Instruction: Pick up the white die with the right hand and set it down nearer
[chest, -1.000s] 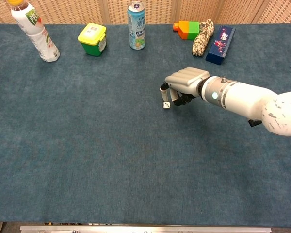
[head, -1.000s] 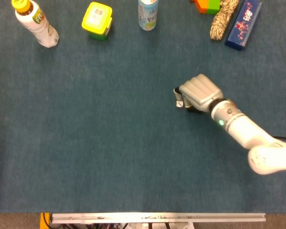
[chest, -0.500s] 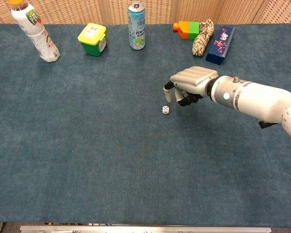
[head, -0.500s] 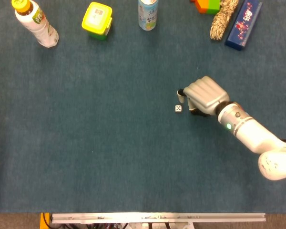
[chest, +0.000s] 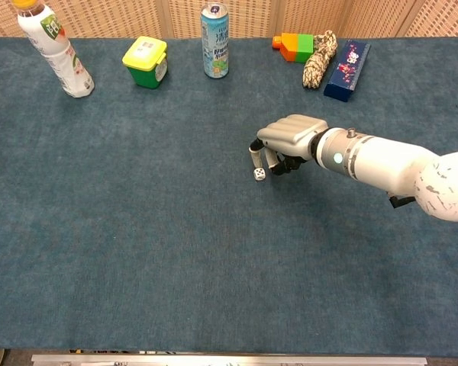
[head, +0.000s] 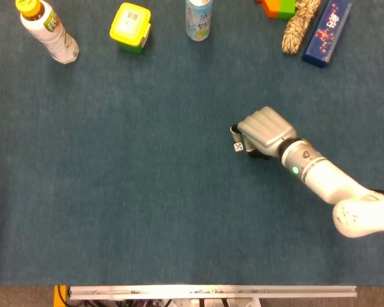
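Observation:
The white die [head: 239, 147] [chest: 259, 174] lies on the blue cloth near the table's middle. My right hand [head: 262, 131] [chest: 286, 141] hovers just behind and to the right of it, palm down, with its fingers [chest: 254, 155] bent downward and slightly apart. The fingertips stand close over the die's far side, and I see nothing gripped between them. Whether a fingertip touches the die I cannot tell. My left hand shows in neither view.
Along the far edge stand a white bottle [chest: 57, 47], a yellow-lidded green tub [chest: 145, 61], a drink can [chest: 214, 30], an orange and green block [chest: 293, 46], a rope bundle [chest: 318, 59] and a dark blue box [chest: 346, 60].
One second ago the die sat at my right fingertips. The hand then drew back to the right, leaving it on the cloth, and has now come back over it. The die has shifted by about its own width.

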